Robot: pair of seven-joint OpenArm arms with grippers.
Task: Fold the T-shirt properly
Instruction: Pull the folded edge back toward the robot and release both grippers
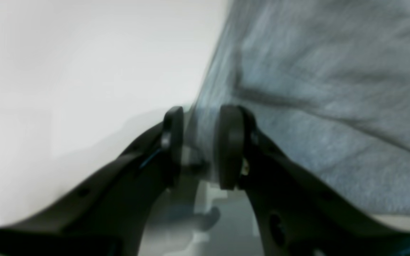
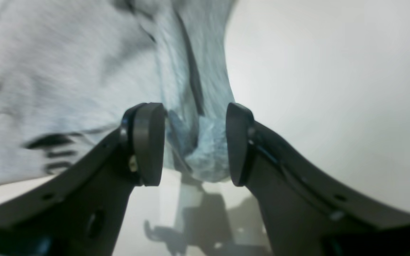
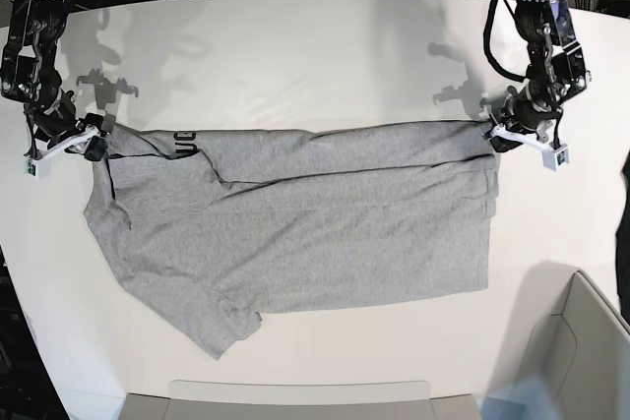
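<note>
Right pincer (image 3: 94, 143): at the far left of the base view, low over the worktop. In the right wrist view its two dark pads (image 2: 148, 142) stand a little apart, with a bunched fold of grey cloth between them; the pincer is part open, not closed on it.

T-shirt: the heather light-grey short-sleeved cotton T-shirt (image 3: 295, 233) lies spread across the middle of the white round-edged worktop (image 3: 295, 46). Its far edge is folded over toward the near side and stretched in a straight line between the two pincers. Some black block lettering (image 3: 184, 144) shows on the folded strip near the left end. One sleeve (image 3: 221, 327) points toward the near left.

Left pincer (image 3: 497, 137): at the far right of the base view, at the right end of the same folded edge. In the left wrist view the picture is blurred; a thin edge of the grey cloth runs between the pads (image 1: 230, 145), which are part open and not closed on it.

Grey bin (image 3: 576, 361): at the near right corner, apart from the shirt.
</note>
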